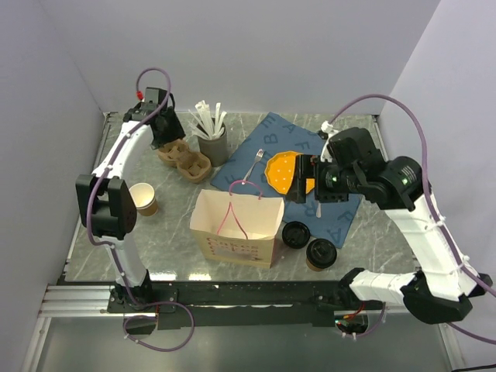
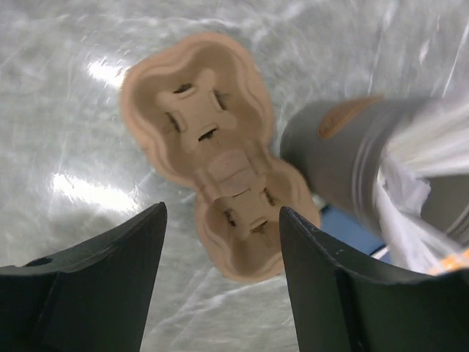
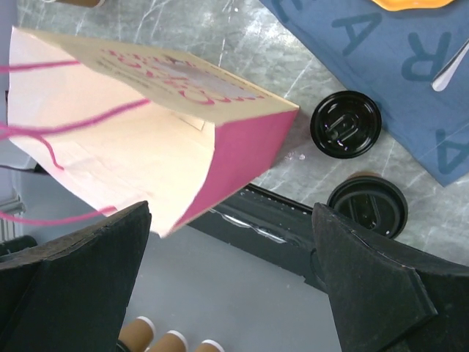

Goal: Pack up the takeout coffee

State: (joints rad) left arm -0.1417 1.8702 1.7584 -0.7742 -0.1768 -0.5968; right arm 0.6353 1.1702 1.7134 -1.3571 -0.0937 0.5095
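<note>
Right gripper (image 3: 231,211): jaws wide, holding nothing; it hangs over the blue mat (image 1: 283,132), right of centre.
Left gripper (image 2: 221,213): jaws apart and empty, poised directly above the cup carrier (image 2: 212,147) at far left.
Table (image 1: 167,240): grey marble top, carrying all items.
Paper bag (image 1: 236,225): upright at near centre, mouth open, pink handles raised.
Cup carrier: two-well pulp tray, both wells vacant, just beside a grey utensil holder (image 2: 330,154).
Takeout coffee (image 1: 320,253): upright, black lid on, at near right; outside the bag, near its right end. Neither gripper touches it.
Lidless cup (image 1: 144,199): stands left of the bag, well apart from the coffee.
Flat lid (image 1: 295,234): lies loose on the table just beside the coffee, on its far-left side.
Step in hand: judged early; the carrier appears to be the left arm's target and nothing is packed.
Next move: judged a straight descent for a grip on the carrier's middle bridge or rim, keeping off the utensil holder. The right arm, nearer the coffee, would need to come near and low to take the lidded cup, not the loose lid.
</note>
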